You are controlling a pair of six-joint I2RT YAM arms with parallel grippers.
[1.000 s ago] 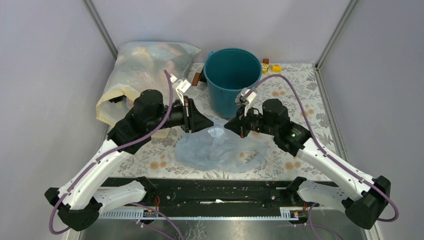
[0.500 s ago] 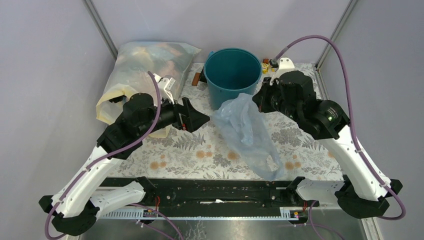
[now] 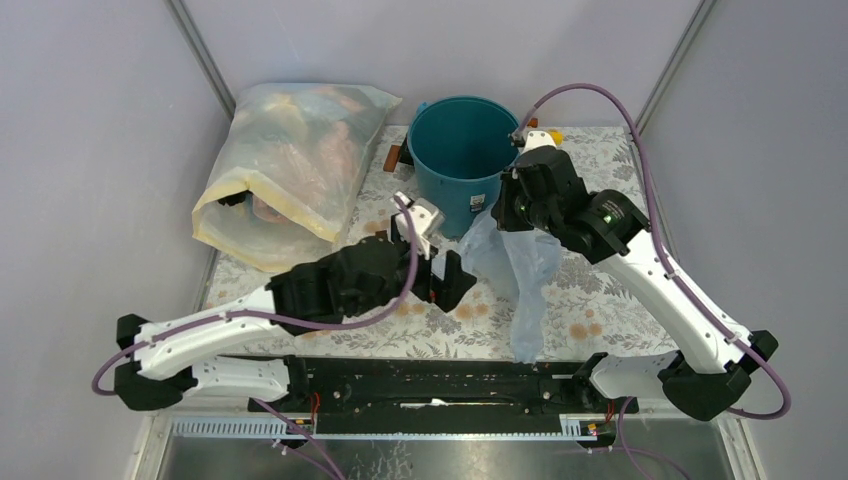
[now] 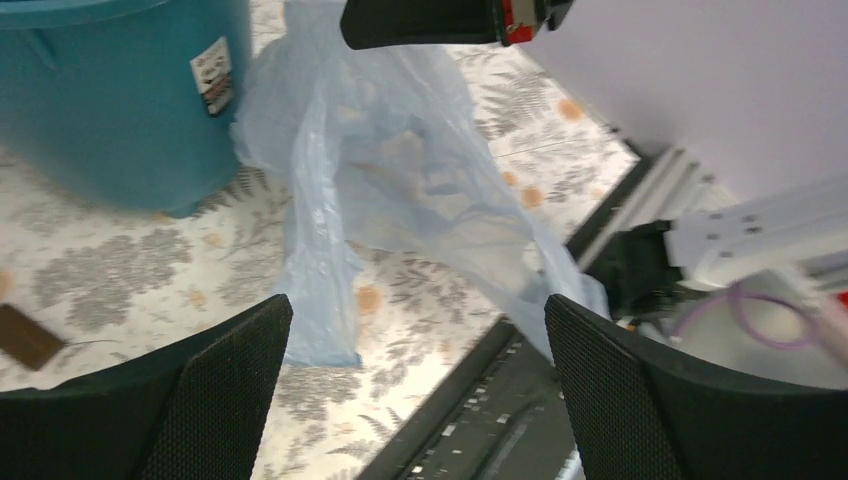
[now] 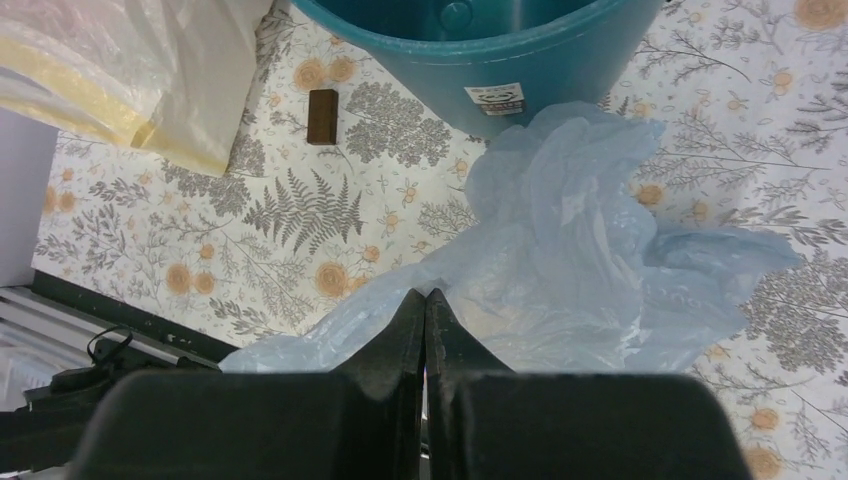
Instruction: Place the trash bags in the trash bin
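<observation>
Thin, crinkly, translucent plastic: trash bag (image 5: 590,250). Smooth, faintly glossy plastic: trash bin (image 4: 110,100). Matt, floral-printed table cover (image 5: 320,210).

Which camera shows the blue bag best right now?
Left wrist: the pale blue bag hangs nearly full-length beside the teal bin. Top external shows it hanging too, its top partly hidden. Right wrist shows a large part of it spread out beyond the right gripper's fingertips.

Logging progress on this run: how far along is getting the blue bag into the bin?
Done: the right gripper is shut on the bag. In hand: the bag hangs from it just outside the bin, none of it inside. The left gripper is open beside it, holding nothing. Left: raise the bag above the bin and drop it in.
</observation>
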